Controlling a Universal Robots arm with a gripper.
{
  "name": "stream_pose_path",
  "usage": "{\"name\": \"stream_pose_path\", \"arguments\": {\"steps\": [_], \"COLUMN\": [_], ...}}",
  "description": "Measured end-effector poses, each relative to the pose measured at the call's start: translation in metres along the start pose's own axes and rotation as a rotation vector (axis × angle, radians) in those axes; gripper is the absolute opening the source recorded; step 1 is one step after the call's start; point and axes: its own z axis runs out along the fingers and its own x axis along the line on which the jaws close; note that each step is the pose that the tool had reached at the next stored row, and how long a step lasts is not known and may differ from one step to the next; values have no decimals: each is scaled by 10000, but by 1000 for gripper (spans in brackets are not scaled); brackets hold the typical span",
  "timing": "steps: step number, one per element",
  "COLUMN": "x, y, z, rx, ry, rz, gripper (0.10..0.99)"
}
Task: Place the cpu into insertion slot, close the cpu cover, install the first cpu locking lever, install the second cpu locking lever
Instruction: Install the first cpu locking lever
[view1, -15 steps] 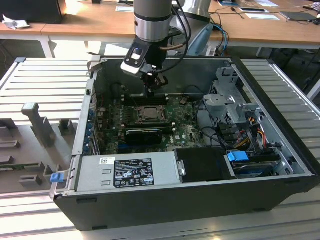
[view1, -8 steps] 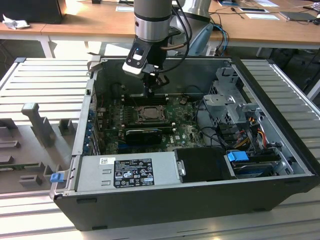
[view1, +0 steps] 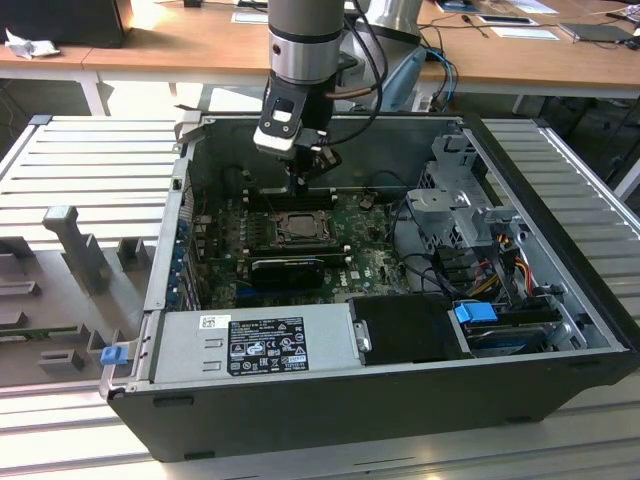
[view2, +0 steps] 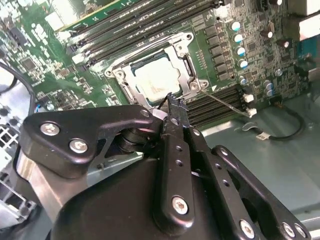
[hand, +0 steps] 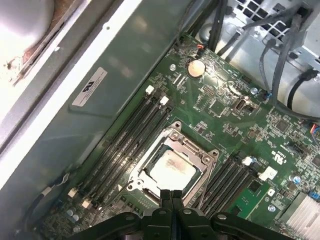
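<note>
Inside the open computer case (view1: 540, 330), my gripper (view1: 304, 180) hangs just above the motherboard, over the far edge of the insertion slot (view1: 298, 226). The cpu (hand: 172, 167) (view2: 152, 80) lies flat in the slot, its pale metal top showing through the window of the cpu cover (hand: 196, 150) (view2: 186, 61), which lies down over it. My gripper (hand: 171, 192) (view2: 173, 101) is shut with nothing between the fingers, its tips close to the socket frame's edge. A thin metal lever (view2: 227, 104) sticks out sideways from one socket corner.
Black memory slots (hand: 125, 145) (view2: 225, 100) flank the socket on both sides. A black card (view1: 288, 268) sits just in front of it, with the power supply (view1: 260, 345) nearer still. A drive cage and cables (view1: 470, 230) fill the exterior view's right side.
</note>
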Motion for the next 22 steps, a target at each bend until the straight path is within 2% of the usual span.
{"name": "stream_pose_path", "arguments": {"steps": [7,13,22], "x": [0,0,0], "y": [0,0,0], "z": [0,0,0], "rx": [23,49,72], "ry": [23,50,73], "rz": [-804,-1734,-2547], "gripper": [106,106,106]}}
